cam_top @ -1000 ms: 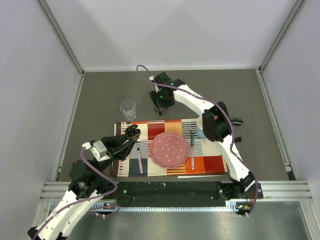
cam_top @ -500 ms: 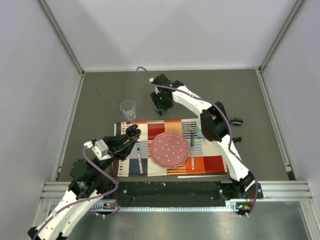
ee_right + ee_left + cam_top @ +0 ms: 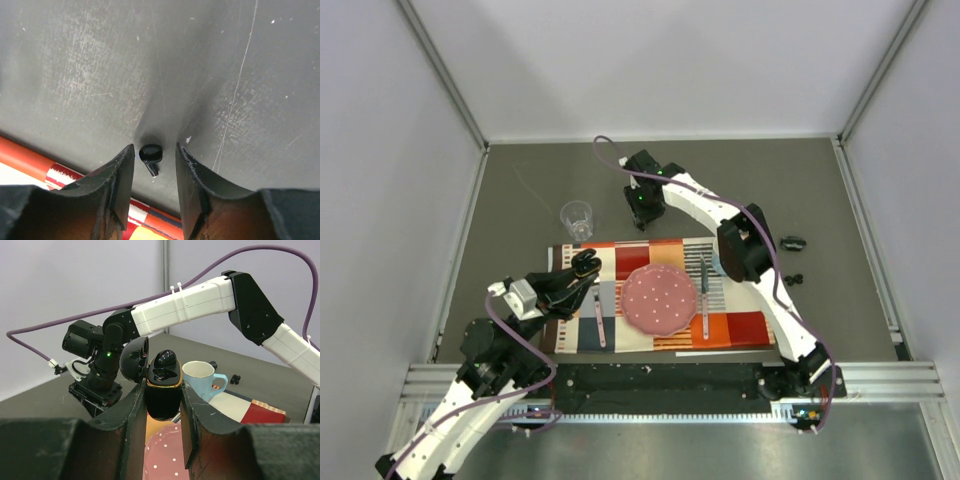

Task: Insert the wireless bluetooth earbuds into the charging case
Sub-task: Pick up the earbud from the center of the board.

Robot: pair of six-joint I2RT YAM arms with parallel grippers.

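My left gripper (image 3: 163,386) is shut on the charging case (image 3: 163,399), a glossy black pebble held upright above the mat with its lid (image 3: 134,360) swung open. One black earbud (image 3: 165,359) sits in the top of the case. In the top view the case (image 3: 585,262) is at the mat's left end. My right gripper (image 3: 154,147) points down at the grey table beyond the mat, open, with the other earbud (image 3: 150,154) lying between its fingers, nearer the left one. From above, that gripper (image 3: 640,215) hides this bud.
A striped placemat (image 3: 750,325) carries a pink dotted plate (image 3: 660,298), two utensils (image 3: 704,290) (image 3: 599,318) and a blue mug (image 3: 200,380). A clear cup (image 3: 577,218) stands behind the mat. Small black bits (image 3: 793,242) (image 3: 792,278) lie right of the mat.
My right gripper's fingers have narrowed around the earbud on the table and its elbow has shifted slightly left. The left arm and case have not moved.
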